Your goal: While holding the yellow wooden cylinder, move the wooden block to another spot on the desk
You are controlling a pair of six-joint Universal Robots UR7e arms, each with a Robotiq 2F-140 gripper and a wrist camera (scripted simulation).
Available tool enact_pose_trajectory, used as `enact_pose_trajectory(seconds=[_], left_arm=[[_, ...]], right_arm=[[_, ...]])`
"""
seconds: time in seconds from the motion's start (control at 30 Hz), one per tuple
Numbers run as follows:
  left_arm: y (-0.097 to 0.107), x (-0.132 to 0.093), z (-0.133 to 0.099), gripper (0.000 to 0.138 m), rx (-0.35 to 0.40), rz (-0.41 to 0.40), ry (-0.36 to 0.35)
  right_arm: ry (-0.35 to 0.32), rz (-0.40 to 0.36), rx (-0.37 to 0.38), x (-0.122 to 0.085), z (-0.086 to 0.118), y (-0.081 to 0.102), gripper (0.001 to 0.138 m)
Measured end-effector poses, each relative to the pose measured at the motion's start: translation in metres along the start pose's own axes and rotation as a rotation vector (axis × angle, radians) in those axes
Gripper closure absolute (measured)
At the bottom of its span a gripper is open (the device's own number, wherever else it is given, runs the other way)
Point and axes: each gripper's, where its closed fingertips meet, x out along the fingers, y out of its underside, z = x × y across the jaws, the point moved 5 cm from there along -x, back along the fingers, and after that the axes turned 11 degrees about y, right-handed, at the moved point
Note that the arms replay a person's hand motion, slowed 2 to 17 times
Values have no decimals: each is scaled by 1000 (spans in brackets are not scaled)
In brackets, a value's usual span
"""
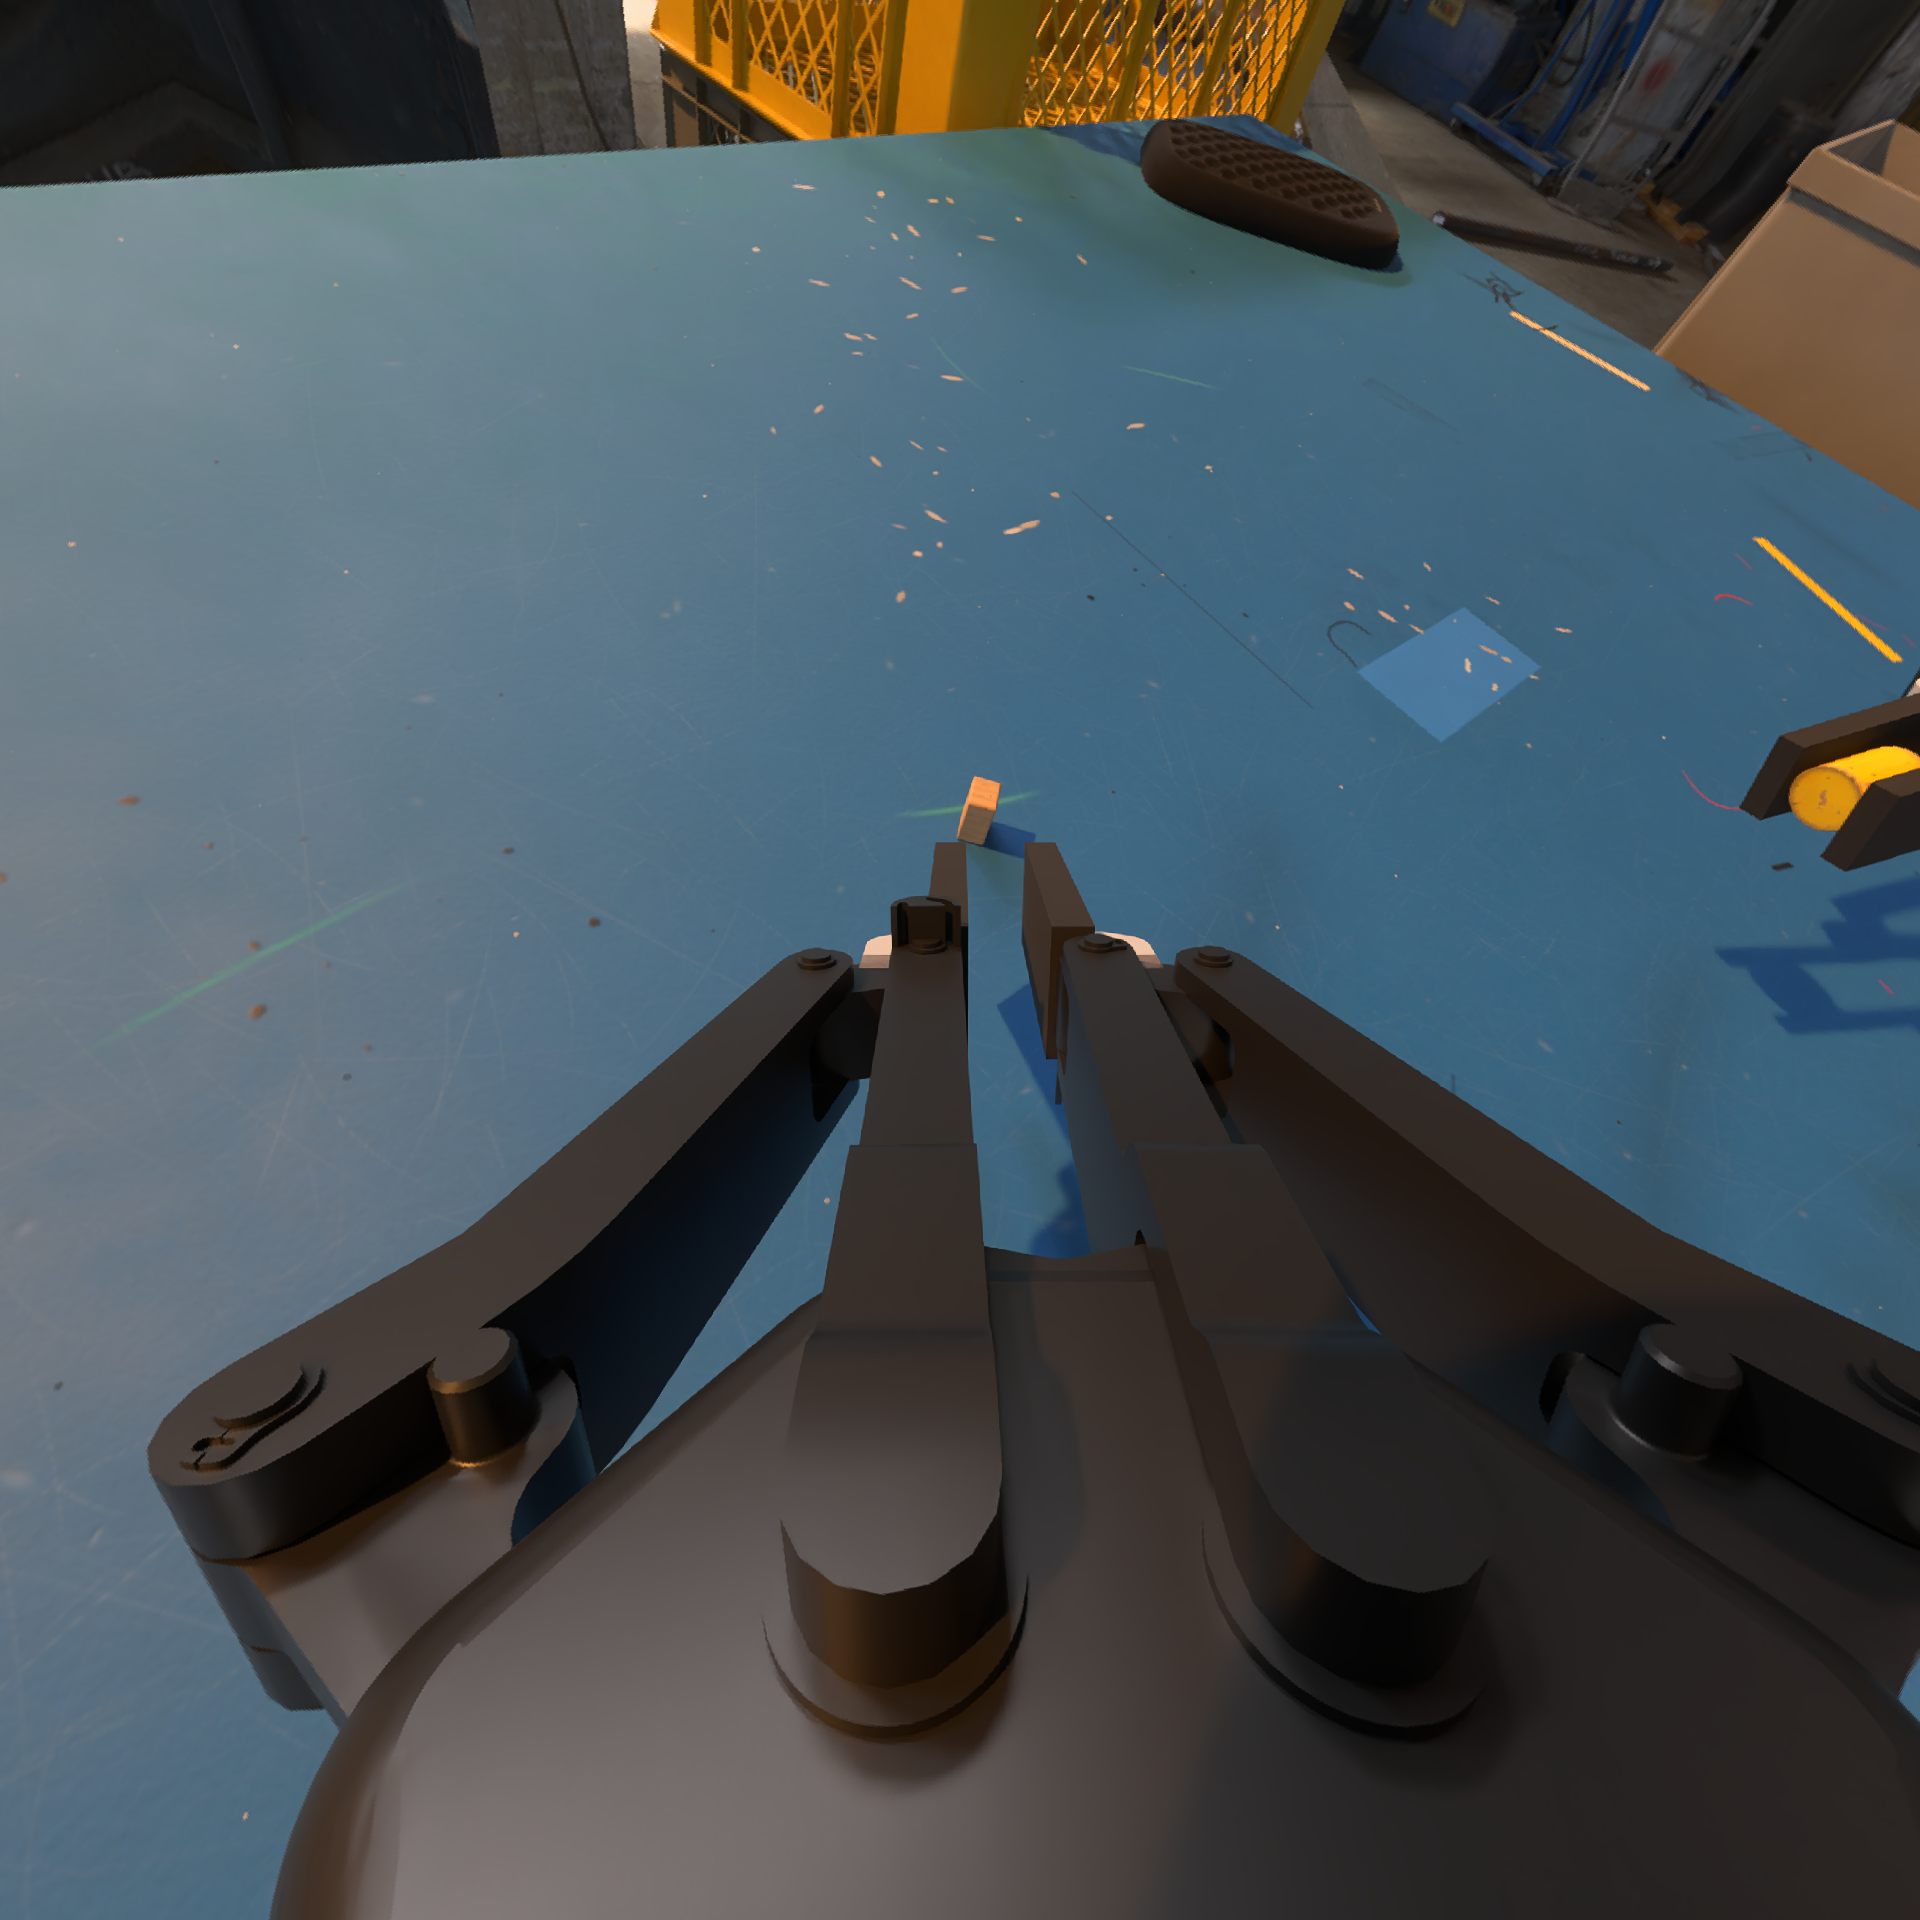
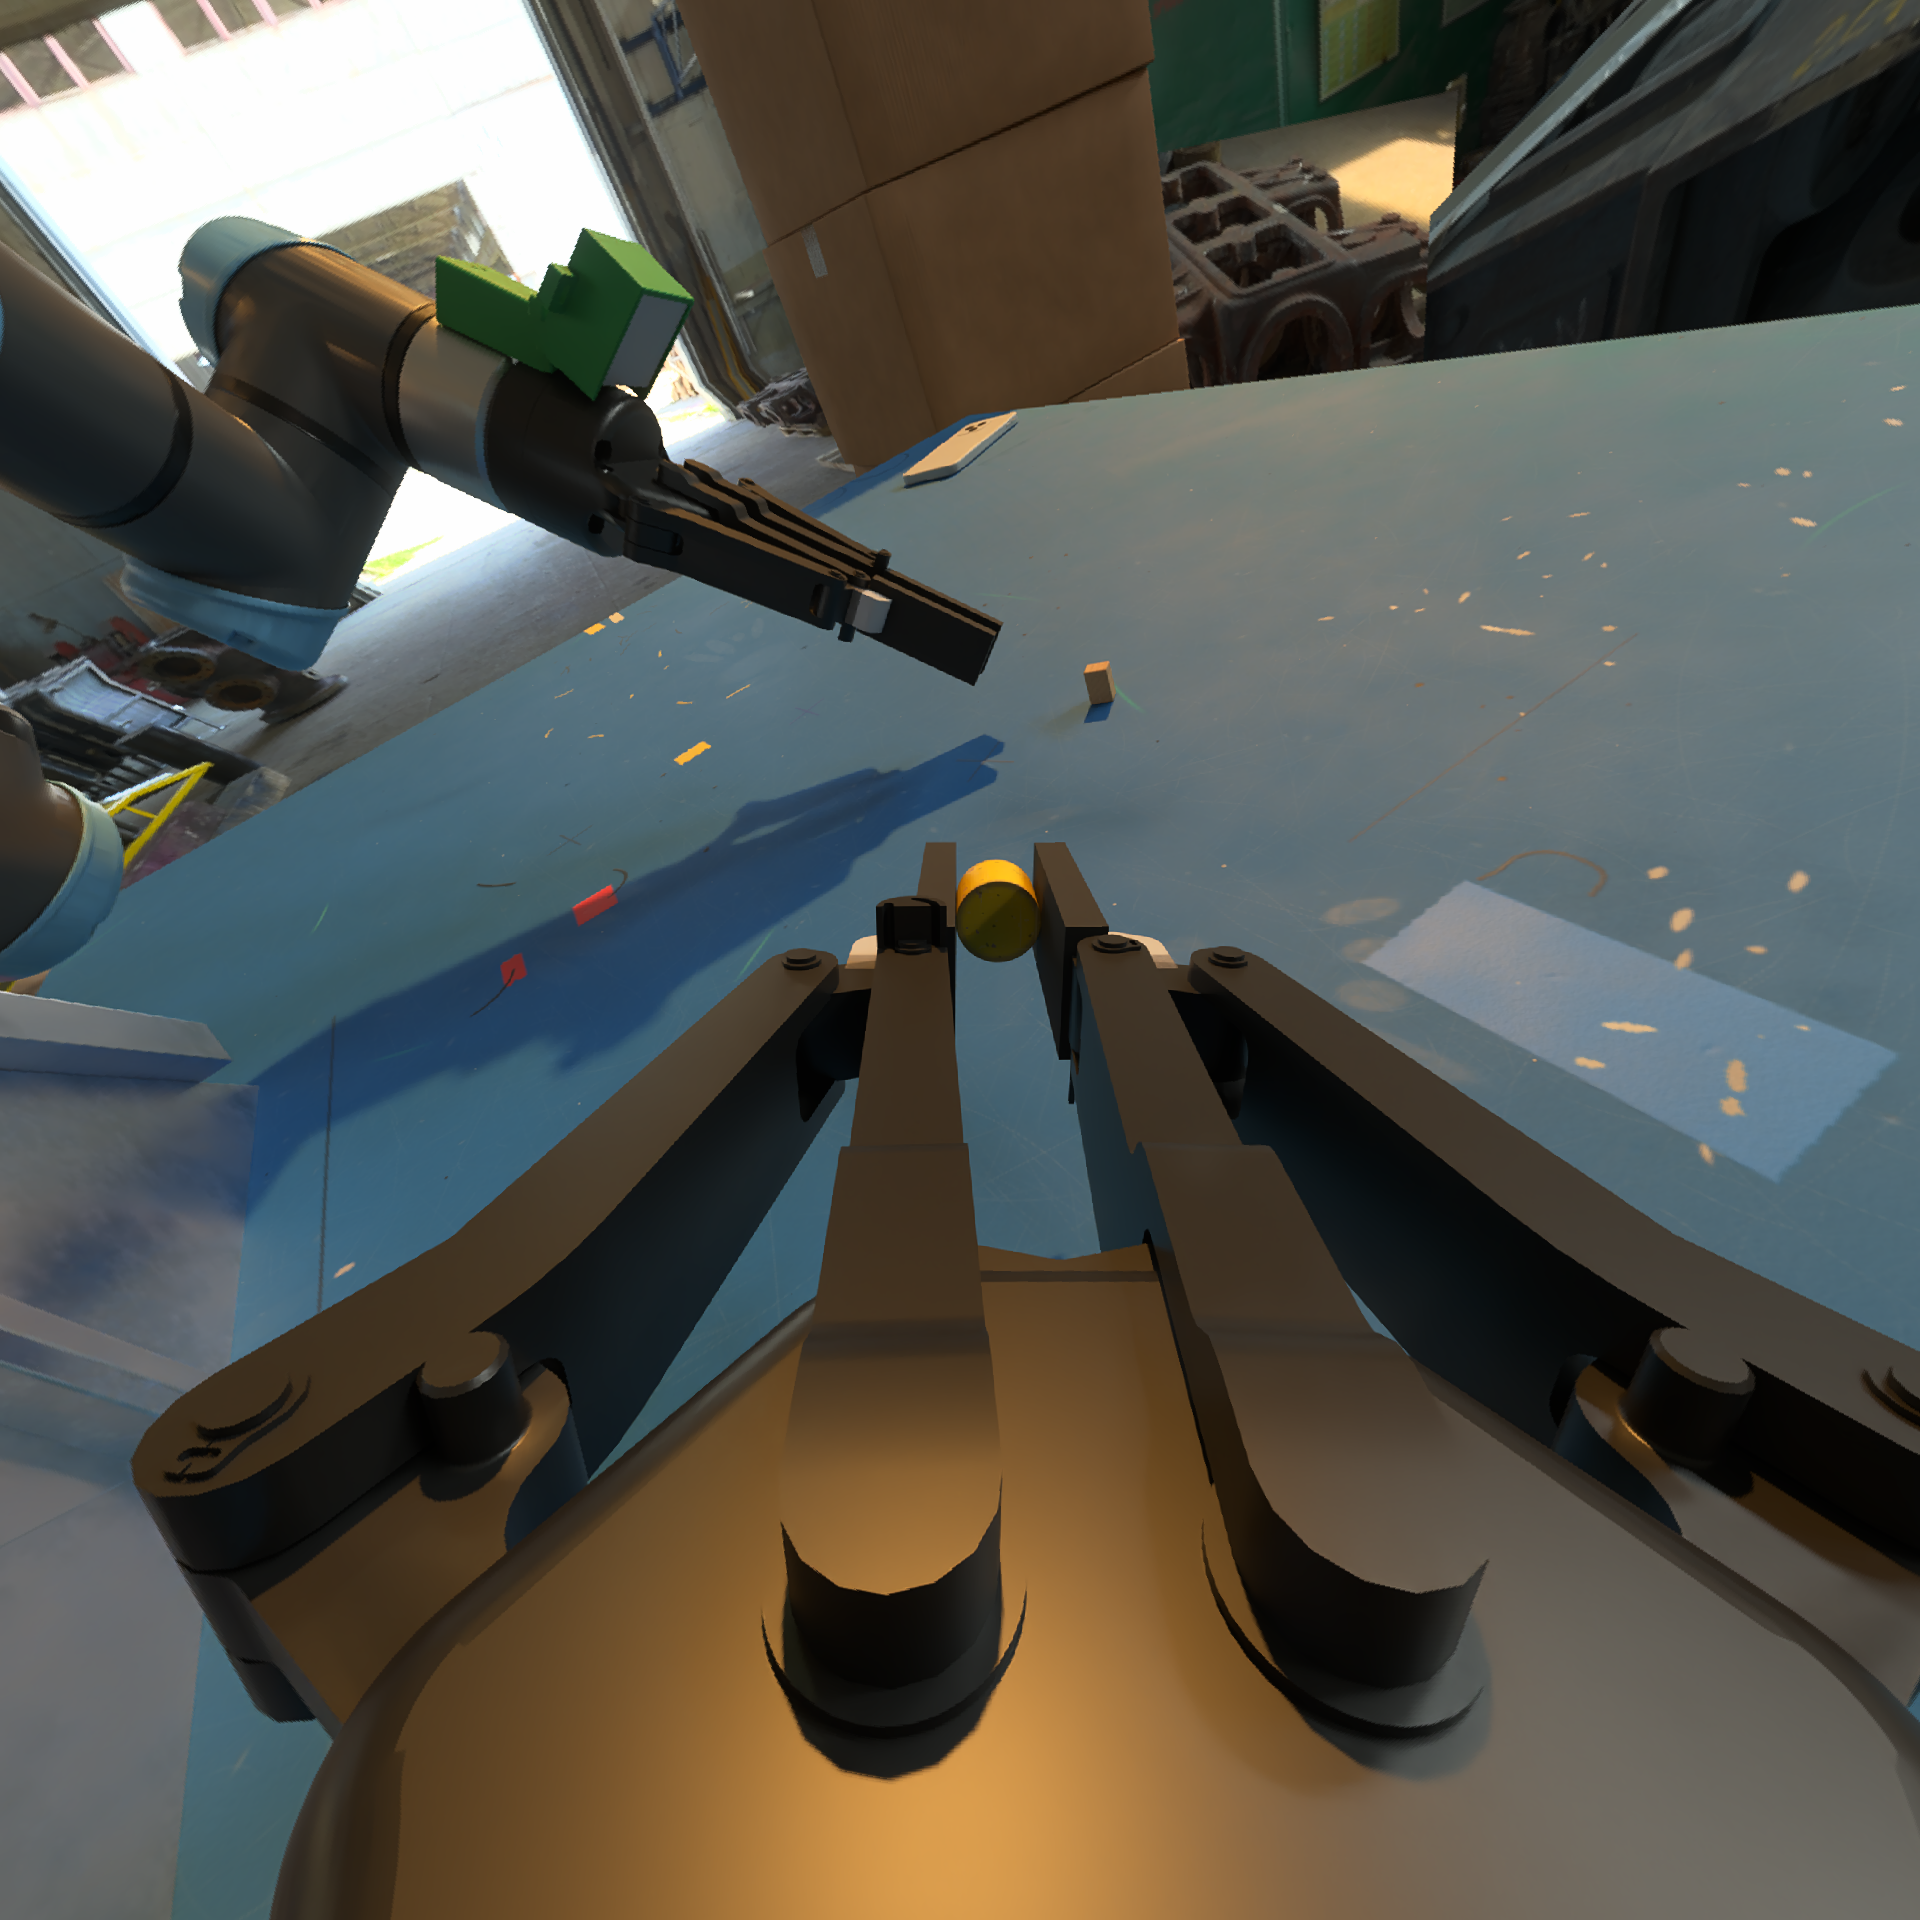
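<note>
A small wooden block (image 1: 978, 809) stands on the blue desk (image 1: 520, 623), just past my left gripper's fingertips and apart from them. My left gripper (image 1: 995, 857) is open with a narrow gap and nothing in it. In the right wrist view the block (image 2: 1098, 682) stands on the desk, with the left gripper (image 2: 971, 649) hovering slightly above it to its left. My right gripper (image 2: 995, 854) is shut on the yellow wooden cylinder (image 2: 995, 910) and holds it above the desk. That gripper and the cylinder (image 1: 1834, 795) also show at the right edge of the left wrist view.
A black perforated oval object (image 1: 1273, 192) lies at the desk's far edge. A cardboard box (image 1: 1808, 312) stands off the desk's right side. A flat white piece (image 2: 961, 447) lies near stacked cardboard boxes (image 2: 956, 208). A lighter blue patch (image 1: 1446, 673) marks the desk.
</note>
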Motion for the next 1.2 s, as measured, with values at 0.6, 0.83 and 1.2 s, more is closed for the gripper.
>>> enact_pose_trajectory(seconds=[0.6, 0.83, 1.2], left_arm=[[-21, 29, 7, 121, 127, 96, -31], [-27, 32, 10, 121, 177, 107, -46], [-34, 51, 10, 120, 189, 148, 37]], right_arm=[[2, -3, -2, -1, -1, -1, 119], [3, -4, 0, -1, -1, -1, 119], [-3, -1, 2, 0, -1, 0, 119]])
